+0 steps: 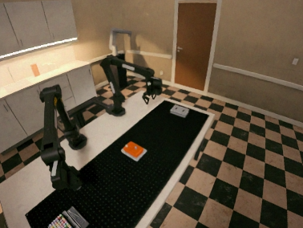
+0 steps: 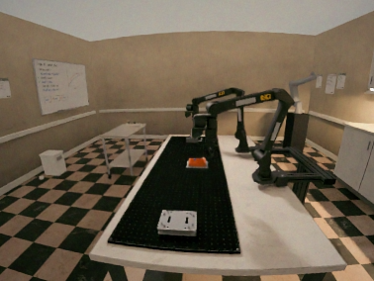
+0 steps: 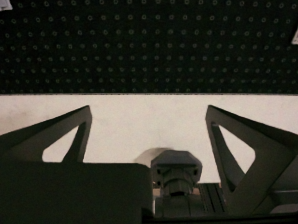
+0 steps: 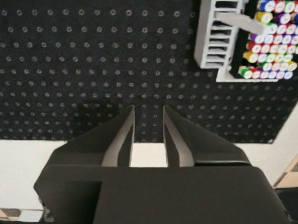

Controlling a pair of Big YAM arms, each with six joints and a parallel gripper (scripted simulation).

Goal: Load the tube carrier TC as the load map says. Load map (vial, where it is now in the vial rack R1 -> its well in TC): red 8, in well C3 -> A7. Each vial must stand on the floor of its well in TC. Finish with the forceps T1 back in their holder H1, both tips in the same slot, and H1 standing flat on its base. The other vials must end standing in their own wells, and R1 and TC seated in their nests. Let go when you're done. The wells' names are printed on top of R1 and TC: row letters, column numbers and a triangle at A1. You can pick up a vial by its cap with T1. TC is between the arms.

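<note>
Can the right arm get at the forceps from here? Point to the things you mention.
Probably, after shifting sideways: nothing shows over the forceps point(image 4: 241, 22), and the right gripper point(image 1: 78, 186) point(image 2: 188, 114) point(image 4: 148, 112) is empty and partly open. The crowded vial caps point(image 4: 272, 48) alongside leave little room.
</note>
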